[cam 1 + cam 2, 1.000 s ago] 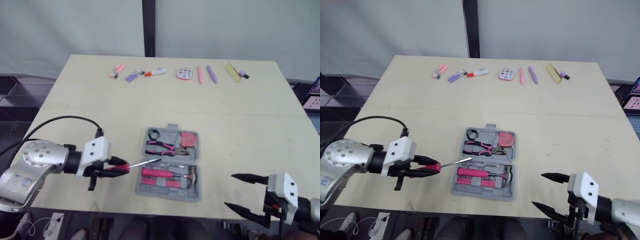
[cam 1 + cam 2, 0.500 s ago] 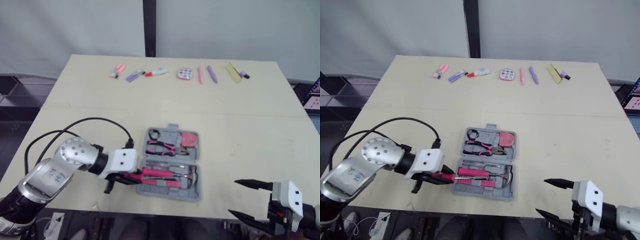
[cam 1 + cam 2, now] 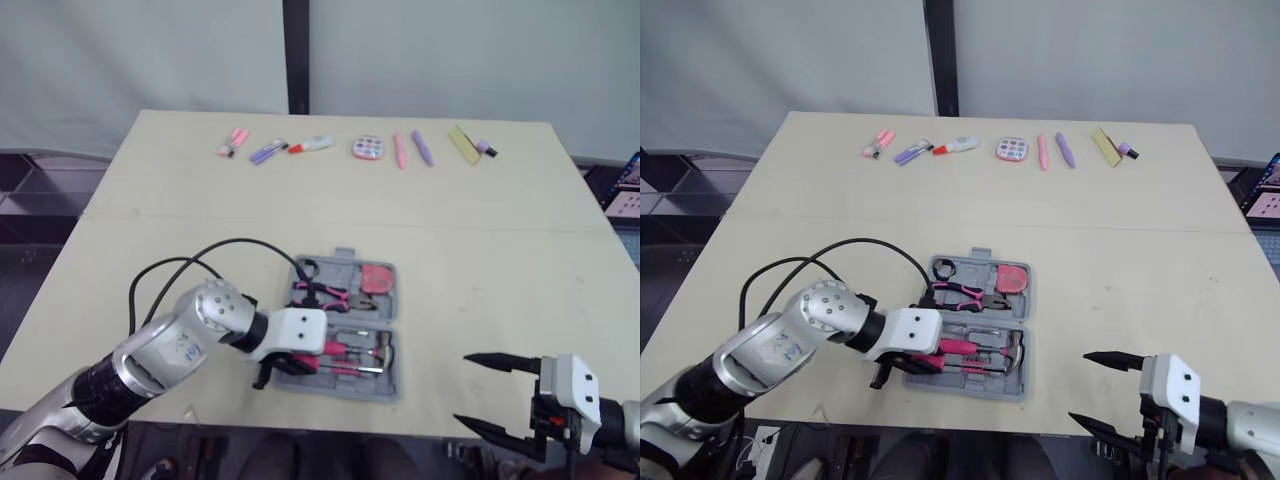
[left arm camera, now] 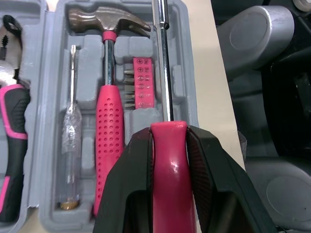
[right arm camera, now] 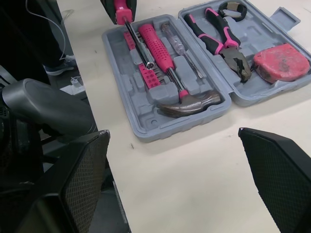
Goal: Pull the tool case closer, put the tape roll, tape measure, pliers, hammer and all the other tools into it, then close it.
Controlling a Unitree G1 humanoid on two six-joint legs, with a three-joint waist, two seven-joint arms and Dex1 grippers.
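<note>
Jaws clamped, left gripper (image 4: pixel 169 135) brought screwdriver (image 4: pixel 163 73) over case (image 5: pixel 144 127).

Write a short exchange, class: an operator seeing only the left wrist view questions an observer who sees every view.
Operator: Beyond the pliers, what fills the other half of the tool case?
Observer: A red tape measure, next to the pliers' head.
Operator: And on my right side?
Observer: The right tool is open, near the front edge of the table, to the right of the tool case and apart from it.
</note>
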